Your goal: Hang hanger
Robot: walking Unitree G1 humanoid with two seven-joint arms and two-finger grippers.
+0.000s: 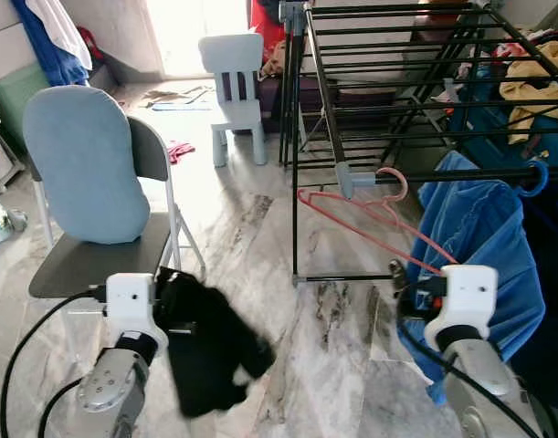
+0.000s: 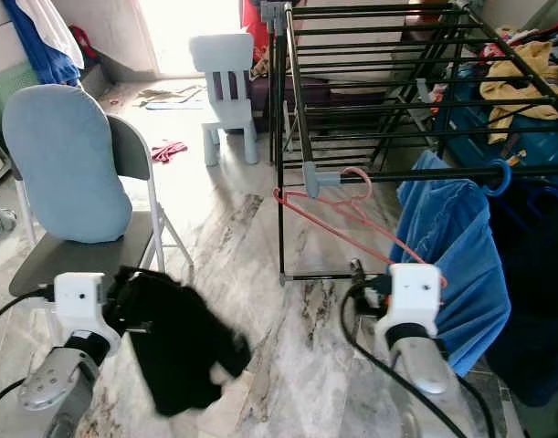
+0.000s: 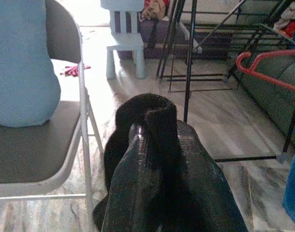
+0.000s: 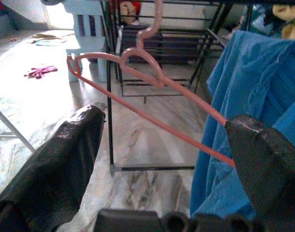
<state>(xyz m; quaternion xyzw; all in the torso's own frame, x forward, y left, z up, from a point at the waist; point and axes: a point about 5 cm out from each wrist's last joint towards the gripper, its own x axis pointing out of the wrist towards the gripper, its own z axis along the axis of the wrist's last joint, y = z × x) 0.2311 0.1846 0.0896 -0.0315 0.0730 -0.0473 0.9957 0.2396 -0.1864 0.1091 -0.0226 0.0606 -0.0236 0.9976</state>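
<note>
Hanger point(image 1: 370, 219): thin pink wire, hook over the rack's point(image 1: 425, 91) near black bar.
Right gripper point(image 4: 161, 159): wide apart, one finger touched the hanger.
Left gripper point(image 3: 152, 145): pinched soft black cloth point(image 1: 210, 351).
Floor point(image 1: 260, 237): shiny grey marble.

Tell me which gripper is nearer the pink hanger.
Right. The right gripper has the pink hanger between its open fingers, one finger touching its end; the left gripper is off beside the chair, holding black cloth.

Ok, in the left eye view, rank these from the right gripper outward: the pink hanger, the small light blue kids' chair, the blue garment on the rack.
From the right gripper:
1. Pink hanger: its end sits at the fingers, hook over the drying rack's front rail.
2. Blue garment: draped on the rack just to the gripper's right, nearly as close.
3. Small light blue kids' chair: far ahead and to the left, near the bright doorway.
</note>
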